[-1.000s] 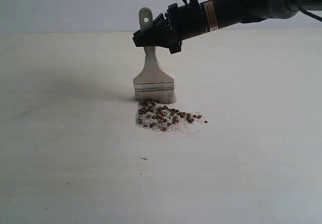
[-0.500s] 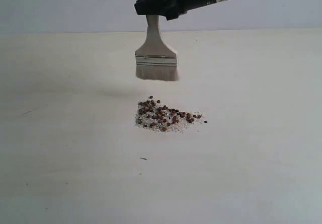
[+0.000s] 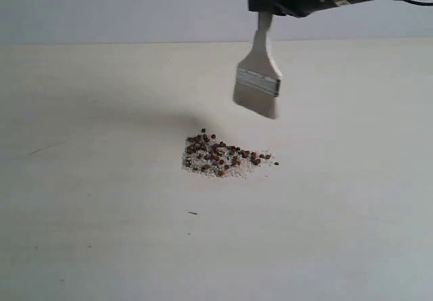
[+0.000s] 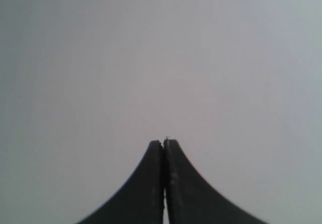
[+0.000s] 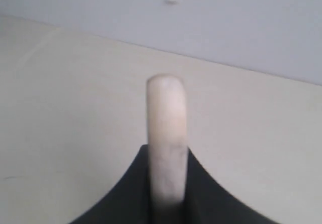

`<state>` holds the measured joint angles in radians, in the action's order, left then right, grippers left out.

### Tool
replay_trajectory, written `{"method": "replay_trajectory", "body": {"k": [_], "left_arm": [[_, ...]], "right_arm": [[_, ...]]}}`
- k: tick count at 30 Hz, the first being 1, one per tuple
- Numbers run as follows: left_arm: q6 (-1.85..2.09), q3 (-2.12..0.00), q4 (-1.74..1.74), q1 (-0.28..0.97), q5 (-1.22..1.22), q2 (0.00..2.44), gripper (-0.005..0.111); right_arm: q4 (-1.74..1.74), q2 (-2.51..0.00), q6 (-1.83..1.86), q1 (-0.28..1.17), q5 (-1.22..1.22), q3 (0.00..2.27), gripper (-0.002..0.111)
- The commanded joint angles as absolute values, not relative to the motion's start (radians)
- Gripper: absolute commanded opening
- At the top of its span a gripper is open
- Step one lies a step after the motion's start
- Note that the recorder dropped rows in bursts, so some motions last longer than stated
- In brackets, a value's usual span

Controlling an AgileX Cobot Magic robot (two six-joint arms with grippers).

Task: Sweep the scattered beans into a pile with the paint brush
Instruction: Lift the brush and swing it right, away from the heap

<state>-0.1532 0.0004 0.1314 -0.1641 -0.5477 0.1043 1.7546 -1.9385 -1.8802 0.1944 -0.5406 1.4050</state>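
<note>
exterior view: my right gripper (image 3: 262,7) pinching paint brush (image 3: 258,84) handle; brush tilted, airborne, clear of beans (image 3: 218,155) heaped on table (image 3: 101,179). my left gripper (image 4: 164,146) pressed together, empty. risk: heavy downstroke rescatters heap.

We count one paint brush (image 3: 258,83), its handle between the fingers of the right gripper (image 5: 166,156). Lower than those fingers and off to one side, we count one pile of beans (image 3: 220,155), several dozen, too small to number exactly. With the left gripper (image 4: 164,146), we count two grippers.
</note>
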Motion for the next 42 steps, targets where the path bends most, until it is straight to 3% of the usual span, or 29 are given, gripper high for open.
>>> {"method": "replay_trajectory", "body": {"k": [1,7,14,27,35,38,42], "left_arm": [[-0.156,0.000,0.128,-0.159,-0.546,0.101,0.000],[-0.156,0.000,0.128,-0.159,-0.546,0.101,0.000],[-0.156,0.000,0.128,-0.159,-0.546,0.101,0.000],[-0.156,0.000,0.128,-0.159,-0.546,0.101,0.000],[-0.156,0.000,0.128,-0.159,-0.546,0.101,0.000],[-0.156,0.000,0.128,-0.159,-0.546,0.101,0.000],[-0.156,0.000,0.128,-0.159,-0.546,0.101,0.000]], "right_arm": [[1.691,-1.760,-1.832,0.187,-0.206,1.183,0.000],[1.452,-1.558,-1.613,0.187,-0.059,0.977,0.000],[1.329,-1.378,-1.605,0.187,-0.020,0.810,0.000],[1.388,-1.237,-1.793,0.187,-0.214,0.742,0.000],[1.365,-1.230,-1.661,0.187,0.129,0.666,0.000],[1.744,-1.186,-1.881,0.187,0.283,0.661,0.000],[1.744,-1.084,-2.032,0.187,0.390,0.642,0.000]]}}
